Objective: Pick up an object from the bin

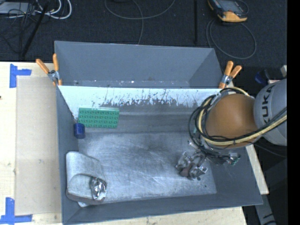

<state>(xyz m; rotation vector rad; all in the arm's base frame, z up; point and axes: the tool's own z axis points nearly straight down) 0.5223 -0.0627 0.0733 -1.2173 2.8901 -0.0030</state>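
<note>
Hand (pixel 192 166) low in bin (pixel 140 69), right side, state unclear; green studded plate (pixel 98 117) far left.

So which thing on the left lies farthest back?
The green studded plate, at the back wall's foot; the blue piece sits just forward, the grey bundle nearest the front.

Visible arm link (pixel 277 114): pale grey rounded casing, dark KUKA lettering (pixel 264 104) on its side. Wrist sits under a smooth orange-brown dome cover (pixel 229 116). Black and cream-yellow cables (pixel 198 121) — bundled — loop round that cover's left and lower edge. The gripper (pixel 192 167): small, dark grey metal, many-parted.
</note>
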